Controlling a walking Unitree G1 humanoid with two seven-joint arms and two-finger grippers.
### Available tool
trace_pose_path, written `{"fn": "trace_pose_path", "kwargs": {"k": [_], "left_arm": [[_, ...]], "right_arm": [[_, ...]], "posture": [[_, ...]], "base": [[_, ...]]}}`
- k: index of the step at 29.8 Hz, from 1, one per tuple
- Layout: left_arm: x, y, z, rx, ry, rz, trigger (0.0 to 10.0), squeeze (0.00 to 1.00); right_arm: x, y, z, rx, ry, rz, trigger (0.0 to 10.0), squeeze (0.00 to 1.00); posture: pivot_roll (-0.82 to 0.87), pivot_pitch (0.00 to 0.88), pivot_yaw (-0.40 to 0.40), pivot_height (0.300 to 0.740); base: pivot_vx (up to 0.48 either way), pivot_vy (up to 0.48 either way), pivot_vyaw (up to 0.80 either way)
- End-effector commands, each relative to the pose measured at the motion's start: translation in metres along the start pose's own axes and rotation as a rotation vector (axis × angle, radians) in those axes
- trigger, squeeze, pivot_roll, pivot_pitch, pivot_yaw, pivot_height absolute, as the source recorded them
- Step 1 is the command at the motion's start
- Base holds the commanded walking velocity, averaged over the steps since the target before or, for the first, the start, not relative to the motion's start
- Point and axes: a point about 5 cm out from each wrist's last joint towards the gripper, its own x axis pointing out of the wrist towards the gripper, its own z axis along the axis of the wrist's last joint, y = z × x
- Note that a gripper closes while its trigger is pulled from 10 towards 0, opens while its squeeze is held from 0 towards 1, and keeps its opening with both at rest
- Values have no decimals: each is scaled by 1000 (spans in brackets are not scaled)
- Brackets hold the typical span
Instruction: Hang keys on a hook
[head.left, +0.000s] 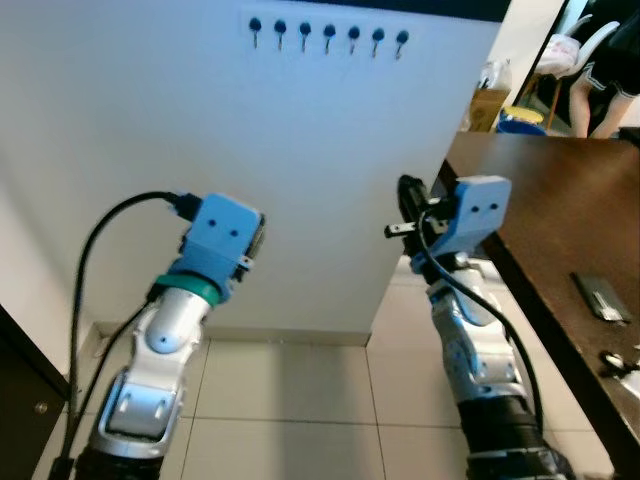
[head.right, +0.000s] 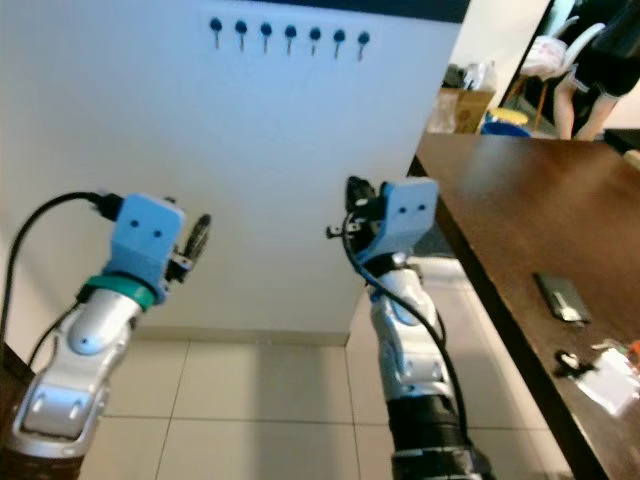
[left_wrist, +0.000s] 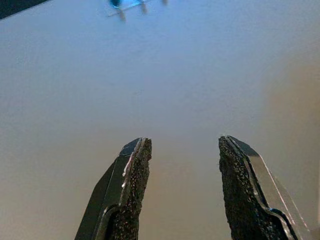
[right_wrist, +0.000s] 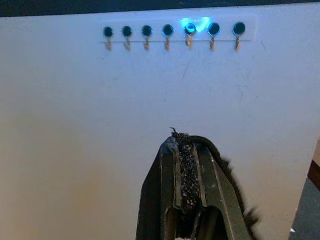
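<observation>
Grippers first, low in frame: left gripper (left_wrist: 182, 192) spread wide, empty; right gripper (right_wrist: 186, 175) pinched closed, seemingly aiming up-frame. Keys indistinct. Top centre, row of seven blue-knobbed wall hooks (head.left: 328, 33) awaits.

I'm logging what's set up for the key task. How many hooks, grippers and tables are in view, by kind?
Hooks on the white wall: 7
Grippers, left gripper and right gripper: 2
Brown table: 1
Total: 10
</observation>
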Motion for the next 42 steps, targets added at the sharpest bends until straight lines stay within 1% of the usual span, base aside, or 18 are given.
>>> {"fn": "trace_pose_path", "kwargs": {"k": [1, 7, 9, 12, 16, 20, 26, 27, 28, 33, 35, 37, 41, 42], "left_arm": [[0, -6, 1, -11, -5, -25, 10000, 0], [0, -6, 1, -12, -6, -26, 10000, 0], [0, -6, 1, -13, -7, -26, 10000, 0], [0, -6, 1, -13, -7, -25, 10000, 0], [0, -6, 2, -14, -9, -24, 10000, 0], [0, -6, 2, -14, -8, -25, 10000, 0], [0, -6, 1, -15, -6, -27, 10000, 0], [0, -7, 1, -14, -4, -28, 10000, 0], [-1, -7, 1, -14, -3, -28, 10000, 0], [-1, -7, 1, -21, -6, -33, 10000, 0], [-1, -9, 0, -19, 10, -47, 10000, 0], [-2, -12, -1, -15, 10, -69, 10000, 0], [-2, -15, 2, -12, -9, -92, 10000, 0], [-2, -16, 3, -10, -19, -104, 10000, 0]], "right_arm": [[-2, -4, 1, 2, -10, -10, 10000, 0], [2, -3, 8, 3, -37, -8, 10000, 0], [3, 1, 11, 17, -45, 27, 10000, 0], [3, 4, 12, 17, -48, 47, 10000, 0], [2, 11, 12, 12, -48, 93, 10000, 0], [2, 14, 13, 16, -49, 114, 10000, 0], [1, 22, 19, 17, -67, 185, 10000, 0], [0, 27, 22, 8, -77, 236, 10000, 0], [0, 29, 23, 6, -79, 251, 10000, 0], [2, 31, 27, 13, -91, 269, 10000, 0], [4, 33, 29, 11, -99, 277, 10000, 0], [7, 36, 30, -18, -101, 294, 10000, 0], [10, 38, 29, -37, -96, 305, 10000, 0], [13, 39, 27, -46, -86, 305, 10000, 0]], "posture": [[80, 44, 29, 740], [80, 45, 31, 740], [80, 45, 32, 740], [80, 45, 32, 740], [80, 45, 32, 740], [80, 46, 32, 740], [80, 46, 32, 740], [80, 46, 32, 740], [80, 46, 32, 740], [80, 43, 32, 740], [80, 43, 32, 740], [78, 39, 32, 740], [78, 39, 32, 740], [80, 31, 30, 740]], "base": [[394, 0, 0], [392, 0, 0], [394, 0, 0], [391, 0, 0], [390, 0, 0], [392, 0, 0], [381, 0, 0], [255, 0, 0], [255, 0, 0], [99, 0, 0], [0, 0, 0], [0, 0, 0], [0, 0, 0], [0, 0, 0]]}}
